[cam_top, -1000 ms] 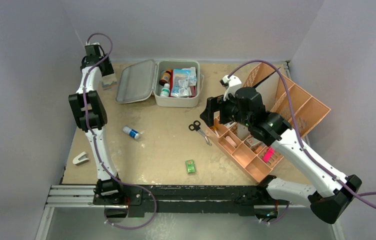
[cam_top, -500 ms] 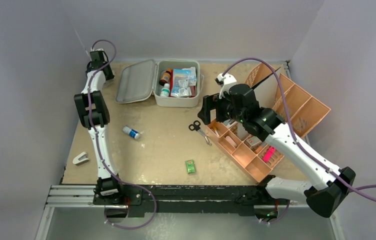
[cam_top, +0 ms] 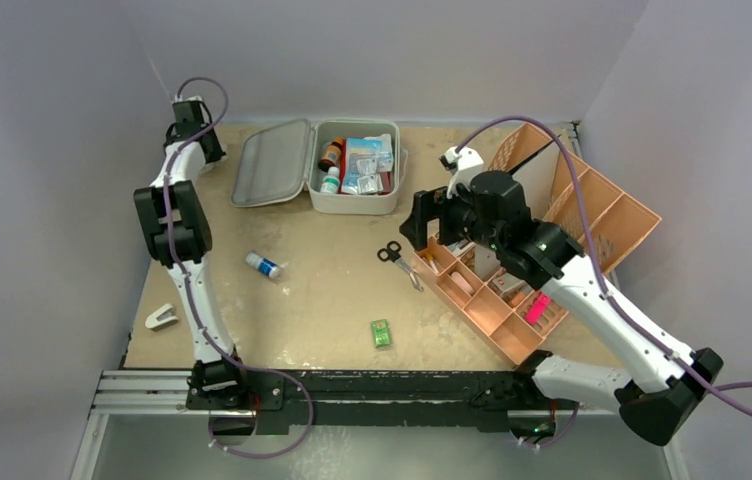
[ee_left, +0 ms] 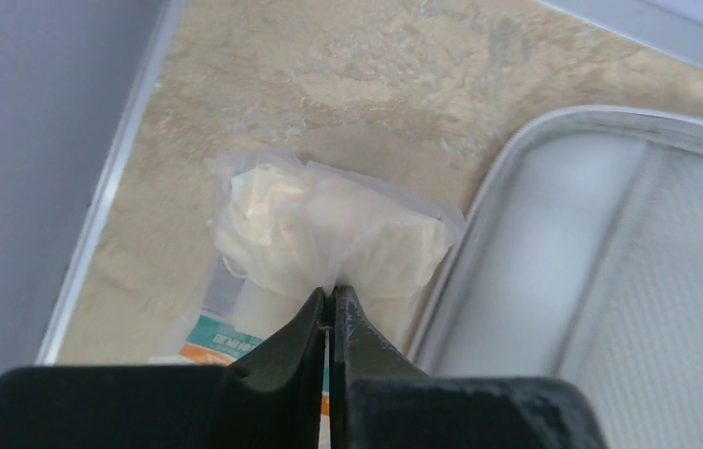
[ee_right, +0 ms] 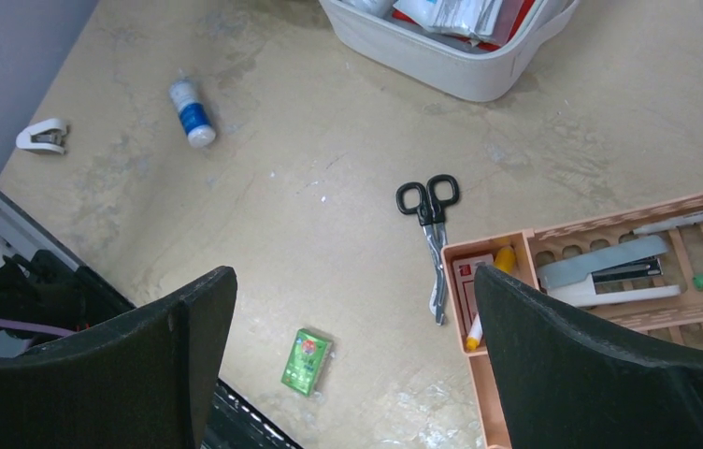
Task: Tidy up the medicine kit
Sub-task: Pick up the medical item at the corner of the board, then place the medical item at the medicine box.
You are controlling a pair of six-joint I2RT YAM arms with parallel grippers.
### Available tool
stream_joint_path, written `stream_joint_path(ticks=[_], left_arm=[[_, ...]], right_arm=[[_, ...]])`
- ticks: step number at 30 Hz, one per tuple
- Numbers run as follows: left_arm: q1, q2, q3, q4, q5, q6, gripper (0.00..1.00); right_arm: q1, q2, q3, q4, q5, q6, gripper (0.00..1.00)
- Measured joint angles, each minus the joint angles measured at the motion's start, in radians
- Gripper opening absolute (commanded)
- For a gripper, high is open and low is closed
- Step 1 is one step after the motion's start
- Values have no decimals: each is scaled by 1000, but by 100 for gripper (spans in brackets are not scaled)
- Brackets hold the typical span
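Two risks: left end effector (ee_left: 331, 304) pinches only film of pouch (ee_left: 329, 229), may tear or slip; pouch could snag kit (ee_left: 475, 243) rim. Right end effector (ee_right: 355, 281) wide, empty.

The medicine kit (cam_top: 352, 204) lies open (lid (cam_top: 270, 163) flat leftward); scissors (cam_top: 402, 266) rest beside the orange tray (cam_top: 624, 218).

Black-handled scissors (cam_top: 397, 260) lie on the beige table (cam_top: 332, 295) just beside an orange compartmented tray (cam_top: 624, 222). A blue-labelled white bottle (cam_top: 263, 266), a small green box (cam_top: 381, 333) and a white mini stapler (cam_top: 161, 318) lie well apart from one another, while a clear-wrapped pale packet (ee_left: 329, 229) sits in the table's far-left corner.
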Motion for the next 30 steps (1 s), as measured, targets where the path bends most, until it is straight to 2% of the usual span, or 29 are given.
stream_joint_path(ticks=[11, 18, 25, 30], left_arm=[[-45, -393, -236, 34, -20, -19, 0], [-220, -602, -446, 83, -40, -93, 0], [-402, -700, -624, 151, -47, -249, 0], [-516, -638, -600, 180, -69, -323, 0]], right_arm=[[0, -121, -29, -9, -2, 8, 99], [0, -166, -37, -48, -2, 11, 99], [0, -216, -41, -77, -5, 16, 99], [0, -246, -43, -101, -5, 19, 99]])
